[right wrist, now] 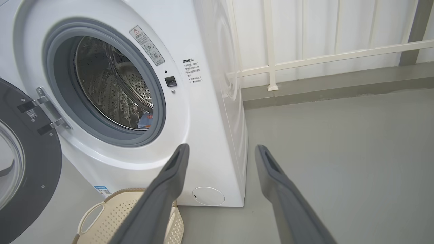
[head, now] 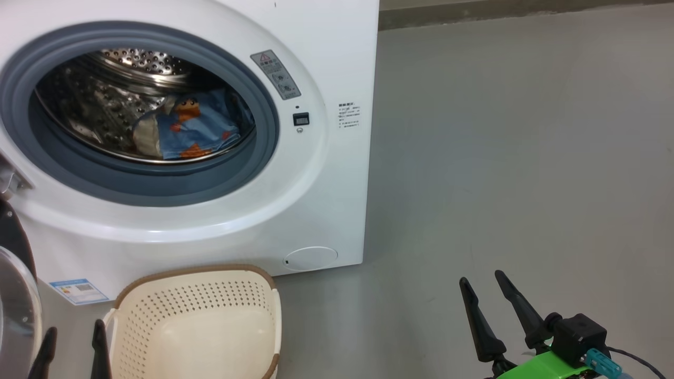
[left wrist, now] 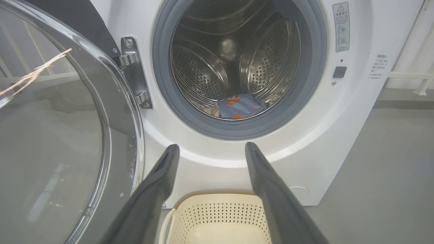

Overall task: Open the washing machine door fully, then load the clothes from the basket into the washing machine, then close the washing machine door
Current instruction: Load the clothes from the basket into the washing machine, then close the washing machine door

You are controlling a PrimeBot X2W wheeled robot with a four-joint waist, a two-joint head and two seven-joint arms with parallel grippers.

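The white washing machine [head: 326, 173] stands with its door [left wrist: 67, 135] swung open to the left on its hinge. The clothes [head: 189, 129], blue fabric with orange prints beside a cream piece, lie at the bottom of the steel drum [left wrist: 234, 64]. The cream basket [head: 195, 321] sits on the floor below the opening with nothing showing inside. My left gripper [head: 73, 334] is open at the lower left, beside the basket's left handle. My right gripper [head: 482, 281] is open over bare floor at the lower right, holding nothing.
Grey floor [head: 526, 158] stretches to the right of the machine. A white railing [right wrist: 322, 57] and a low ledge run behind it. The open door [head: 18, 295] stands out at the far left, close to my left gripper.
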